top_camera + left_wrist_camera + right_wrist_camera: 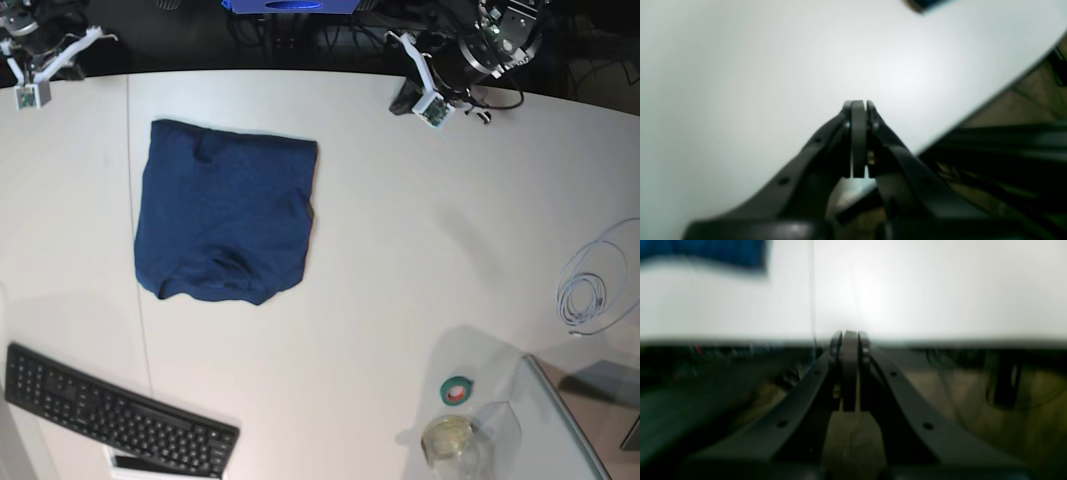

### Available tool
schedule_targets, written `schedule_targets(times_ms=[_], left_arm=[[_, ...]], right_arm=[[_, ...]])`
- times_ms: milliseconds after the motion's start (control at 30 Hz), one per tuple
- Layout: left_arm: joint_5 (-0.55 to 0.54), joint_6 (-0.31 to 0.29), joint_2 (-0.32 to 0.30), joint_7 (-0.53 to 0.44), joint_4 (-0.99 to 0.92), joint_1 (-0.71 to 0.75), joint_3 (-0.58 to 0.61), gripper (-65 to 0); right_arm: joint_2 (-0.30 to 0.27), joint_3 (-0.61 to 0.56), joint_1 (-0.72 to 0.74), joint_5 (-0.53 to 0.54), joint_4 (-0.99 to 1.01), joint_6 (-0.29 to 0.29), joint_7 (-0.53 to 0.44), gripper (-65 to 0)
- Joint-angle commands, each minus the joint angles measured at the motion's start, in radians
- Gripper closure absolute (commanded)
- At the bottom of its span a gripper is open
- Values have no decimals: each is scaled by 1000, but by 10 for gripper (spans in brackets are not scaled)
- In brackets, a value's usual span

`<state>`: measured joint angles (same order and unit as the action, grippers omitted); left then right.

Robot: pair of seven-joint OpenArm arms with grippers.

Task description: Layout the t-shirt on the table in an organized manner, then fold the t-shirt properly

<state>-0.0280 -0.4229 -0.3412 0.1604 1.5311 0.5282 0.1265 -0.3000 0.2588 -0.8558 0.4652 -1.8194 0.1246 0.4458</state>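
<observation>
Keyboard (115, 420) nearest me. T-shirt (225, 210) looks folded on tabletop (400, 250); both arms' fingers (858, 103) (850, 335) pinched together, empty. I'd only square the edges.

1. The left claw (858, 104) is black and its two tips are pressed together.
2. It holds nothing.
3. The white worktop (756, 83) lies under it.
4. The worktop's edge runs at the right.

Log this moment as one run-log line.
t-shirt: folded, flat on table | left gripper: shut, empty | right gripper: shut, empty | both at far edge
</observation>
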Motion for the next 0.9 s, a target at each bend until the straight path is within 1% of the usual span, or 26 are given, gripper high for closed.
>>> schedule_targets(times_ms=[0,100,133,267,400,500,533,567,633,667,733,800,867], left_arm=[[-5,-9,-11,-14,-8,20,17,0],[-5,-9,-12,-22,-86,39,51,0],[-3,-9,-12,-46,-126,43,63,0],[-3,-6,-12,-196,-310,51,118,0],[-3,-6,3,-308,-596,14,181,0],[-3,-6,77,-420,-910,-81,221,0],[-3,-6,101,-465,-1042,-130,233,0],[-3,-6,133,-506,-1187,-184,252,0],[-3,-6,189,-574,-1418,-273,287,0],[-3,-6,216,-611,-1513,-310,309,0],[-10,-6,244,-654,-1531,-329,328,0],[-13,-4,248,-643,-1531,-328,328,0],[-16,0,245,-625,-1493,-306,327,0]], right_arm=[[3,-5,-26,-3,8,-3,-12,-14],[9,-42,-38,-3,108,-3,-12,-14],[8,-71,-33,-3,165,-3,-12,-14],[5,-221,25,-4,393,-3,-12,-14],[-44,-415,172,-4,703,-3,-18,-14],[-74,-609,344,-4,979,-3,-31,-14],[-74,-683,401,-4,1081,-3,-63,-14],[-72,-758,456,-4,1182,-3,-124,-15],[-60,-886,534,-4,1360,-3,-259,-20],[-37,-967,570,-4,1457,-3,-339,-20],[18,-1096,622,-3,1622,-4,-499,-21],[65,-1188,631,-1,1717,-7,-620,-21],[77,-1231,625,2,1740,-7,-724,-21]])
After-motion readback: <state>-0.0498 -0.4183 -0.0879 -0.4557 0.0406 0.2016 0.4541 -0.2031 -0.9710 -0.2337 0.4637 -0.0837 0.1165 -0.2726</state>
